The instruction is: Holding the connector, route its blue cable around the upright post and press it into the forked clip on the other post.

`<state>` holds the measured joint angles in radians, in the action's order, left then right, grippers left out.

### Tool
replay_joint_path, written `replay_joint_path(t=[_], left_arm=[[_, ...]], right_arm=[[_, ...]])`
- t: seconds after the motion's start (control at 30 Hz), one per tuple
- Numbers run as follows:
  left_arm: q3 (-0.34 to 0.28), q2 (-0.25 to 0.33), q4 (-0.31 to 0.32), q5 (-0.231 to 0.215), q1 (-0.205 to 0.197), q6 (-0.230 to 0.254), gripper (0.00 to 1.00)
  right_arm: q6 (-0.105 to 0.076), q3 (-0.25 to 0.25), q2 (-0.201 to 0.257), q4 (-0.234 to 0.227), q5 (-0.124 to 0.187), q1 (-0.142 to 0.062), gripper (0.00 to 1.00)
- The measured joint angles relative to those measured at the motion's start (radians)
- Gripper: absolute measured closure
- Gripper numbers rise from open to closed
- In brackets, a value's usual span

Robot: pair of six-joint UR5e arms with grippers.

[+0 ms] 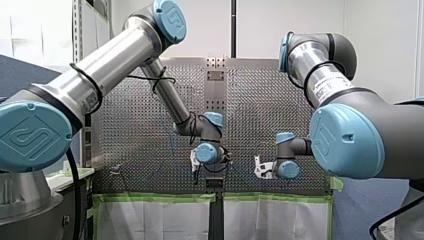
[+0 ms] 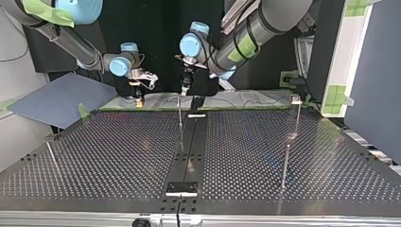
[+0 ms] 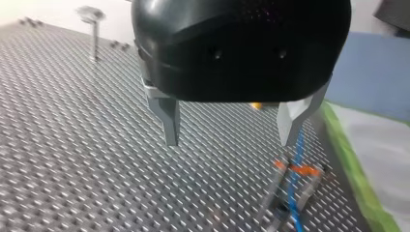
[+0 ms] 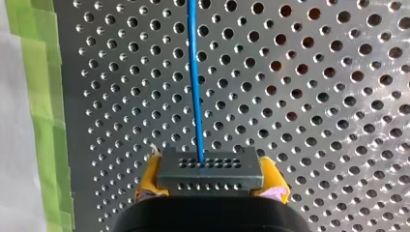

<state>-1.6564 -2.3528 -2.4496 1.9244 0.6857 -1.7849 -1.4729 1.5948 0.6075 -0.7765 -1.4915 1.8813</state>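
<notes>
- My right arm's jaws are pressed together on a dark grey rectangular connector (image 4: 210,171) whose face has rows of small holes. In the right wrist view its yellow pads (image 4: 150,178) pinch the connector's two short ends.
- A thin blue cable (image 4: 195,72) leaves the middle of the connector's face and runs straight ahead of the jaws, over the perforated metal counter (image 4: 314,96).
- A strip of green tape (image 4: 38,121) lines the counter's edge to one side of the connector.
- My left arm's jaws are spread wide and hold nothing. In the left wrist view its two metal fingers (image 3: 169,121) hang from a rounded black housing (image 3: 241,48) above the counter, with only bare holes between them.
- In that view the blue cable passes just beside the outer finger and runs down to a small grey forked fixture with orange marks (image 3: 290,171). The fixture is too blurred to tell whether the cable sits in it.
- A slim upright post with a round cap (image 3: 93,34) stands well apart from the left jaws, further across the counter.
- In the top view my right arm (image 2: 85,49) comes in at the left, its jaws low by the counter's far edge.
- My left arm (image 2: 246,38) comes in at the right, its jaws hanging near the middle, above a thin upright rod (image 2: 179,118).
- A taller post with a small head (image 2: 297,109) stands at that view's right.
</notes>
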Motion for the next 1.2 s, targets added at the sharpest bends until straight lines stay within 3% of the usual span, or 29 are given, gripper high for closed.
replay_joint_path(t=[0.13,0.4,0.6,0.97,1.2], left_arm=[[-0.039,0.039,0.027,-0.013,-0.001,-0.039,0.00],[-0.112,0.112,0.007,-0.034,0.002,-0.111,0.00],[-0.165,0.165,0.041,-0.036,-0.005,-0.165,0.00],[-0.262,0.262,0.132,0.045,-0.024,-0.261,0.00],[-0.321,0.321,0.147,0.105,-0.028,-0.321,0.00]], right_arm=[[0.000,0.000,0.000,0.004,0.005,0.001,0.88],[-0.007,-0.001,0.000,0.006,0.019,0.002,0.88],[-0.010,-0.004,0.001,0.006,0.030,0.003,0.88],[-0.028,-0.004,0.000,0.008,0.034,0.005,0.88],[-0.031,-0.004,0.000,0.010,0.034,0.004,0.88]])
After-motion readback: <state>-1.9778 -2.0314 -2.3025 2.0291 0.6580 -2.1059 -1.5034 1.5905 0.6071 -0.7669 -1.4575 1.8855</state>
